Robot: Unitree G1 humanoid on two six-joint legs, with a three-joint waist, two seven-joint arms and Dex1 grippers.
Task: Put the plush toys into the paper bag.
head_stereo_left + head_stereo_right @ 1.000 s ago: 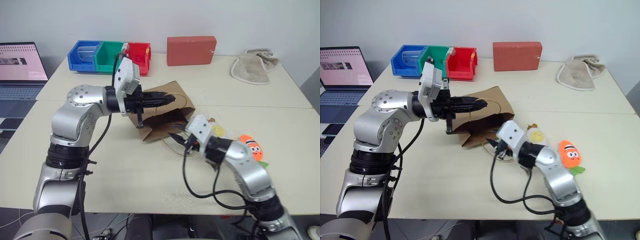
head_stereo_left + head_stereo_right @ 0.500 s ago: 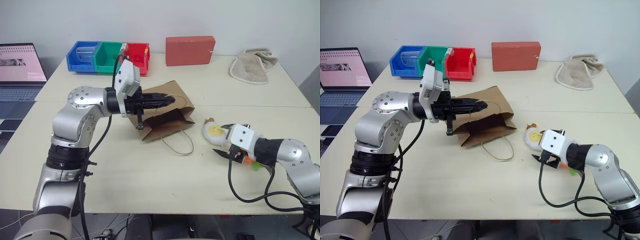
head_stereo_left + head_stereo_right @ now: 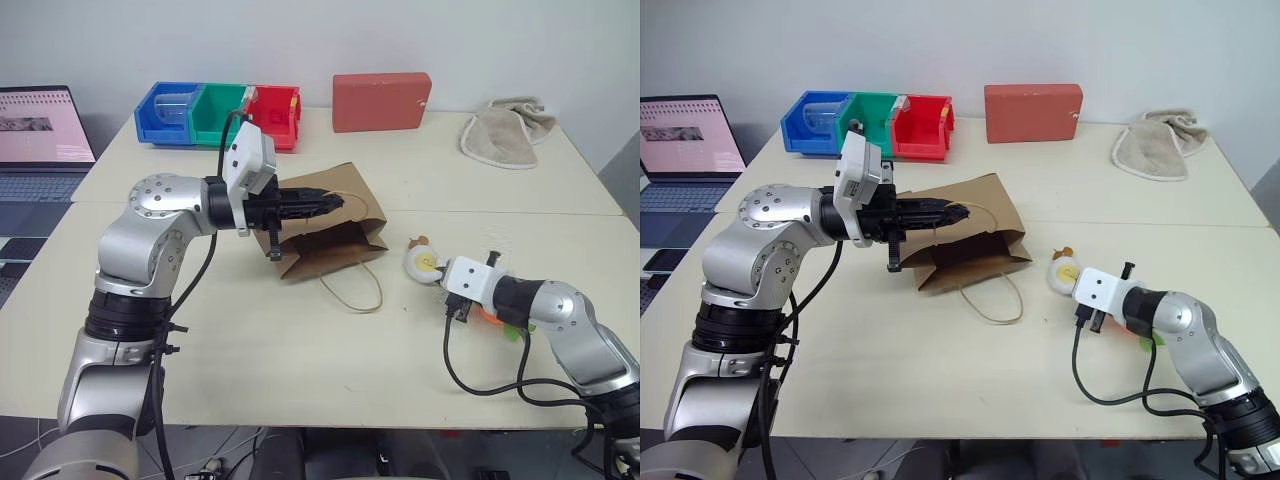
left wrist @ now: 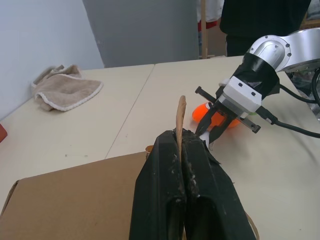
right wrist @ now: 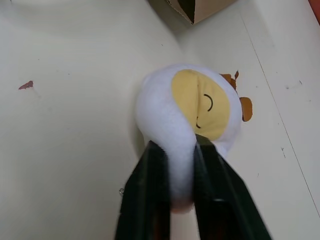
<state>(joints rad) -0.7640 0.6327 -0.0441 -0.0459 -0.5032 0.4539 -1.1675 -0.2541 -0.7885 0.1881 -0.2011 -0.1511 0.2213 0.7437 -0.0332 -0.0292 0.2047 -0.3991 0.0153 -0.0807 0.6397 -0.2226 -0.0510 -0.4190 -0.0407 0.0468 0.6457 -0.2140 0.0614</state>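
As it lies flat, egg toy (image 5: 190, 115) (face upward).

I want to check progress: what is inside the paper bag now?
The bag lies on its side, its mouth held open by the left gripper. The part of the inside that shows is dark, with no toy there. Deeper parts are covered by its wall.

Bare table (image 3: 300, 340) separates the paper bag (image 3: 325, 235) from the egg toy (image 3: 424, 265).
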